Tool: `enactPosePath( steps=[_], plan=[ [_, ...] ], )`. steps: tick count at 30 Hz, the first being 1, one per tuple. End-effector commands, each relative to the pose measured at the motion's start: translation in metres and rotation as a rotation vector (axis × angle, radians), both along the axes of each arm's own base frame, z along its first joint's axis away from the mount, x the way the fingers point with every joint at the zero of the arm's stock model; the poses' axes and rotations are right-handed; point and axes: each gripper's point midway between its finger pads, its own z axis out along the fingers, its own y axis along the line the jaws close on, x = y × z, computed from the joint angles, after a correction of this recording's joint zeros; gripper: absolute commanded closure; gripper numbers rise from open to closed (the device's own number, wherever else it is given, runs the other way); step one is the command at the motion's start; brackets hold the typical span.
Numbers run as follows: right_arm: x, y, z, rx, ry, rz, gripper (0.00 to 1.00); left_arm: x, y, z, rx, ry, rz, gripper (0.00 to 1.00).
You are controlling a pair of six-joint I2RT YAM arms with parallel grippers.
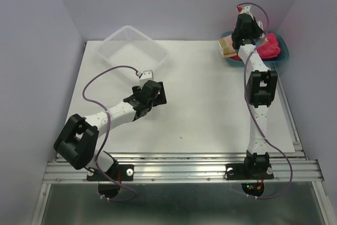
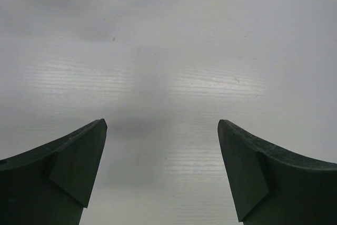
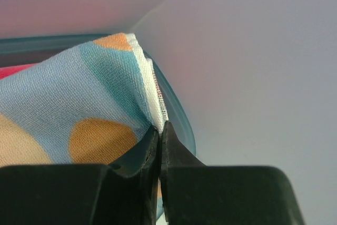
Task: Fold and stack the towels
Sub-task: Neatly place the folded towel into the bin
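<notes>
A patterned towel (image 1: 227, 46) (image 3: 79, 98), pale blue and peach with orange patches, hangs from my right gripper over the teal tray (image 1: 283, 56) at the back right. A hot pink towel (image 1: 268, 47) (image 3: 10, 70) is bunched in the tray. My right gripper (image 1: 245, 26) (image 3: 160, 126) is well above the tray and is shut on the white hemmed edge of the patterned towel. My left gripper (image 1: 146, 77) (image 2: 162, 125) hovers open over the bare white table, with nothing between its fingers.
A white mesh basket (image 1: 132, 48) stands at the back left, just beyond my left gripper. The white table sheet (image 1: 200, 104) spreads between the arms. Lilac walls close in behind the tray and on both sides.
</notes>
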Motion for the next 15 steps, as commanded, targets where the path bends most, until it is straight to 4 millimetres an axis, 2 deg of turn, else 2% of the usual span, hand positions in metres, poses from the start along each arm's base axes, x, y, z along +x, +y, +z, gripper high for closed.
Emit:
enactPosePath(
  steps=[1, 7, 9, 15],
  plan=[
    [0.014, -0.005, 0.026, 0.021, -0.174, 0.009, 0.99, 0.013, -0.004, 0.016, -0.018, -0.037, -0.007, 0.01],
    [0.027, -0.017, 0.014, 0.031, -0.227, 0.019, 0.99, 0.017, -0.005, 0.012, -0.016, -0.023, -0.007, 0.01],
    [0.026, -0.04, 0.011, 0.035, -0.246, -0.01, 0.99, 0.019, -0.006, 0.012, -0.017, -0.022, -0.007, 0.01],
    [0.034, -0.063, 0.014, 0.048, -0.349, 0.009, 0.99, 0.022, -0.01, 0.011, -0.022, -0.017, -0.013, 0.01]
  ],
)
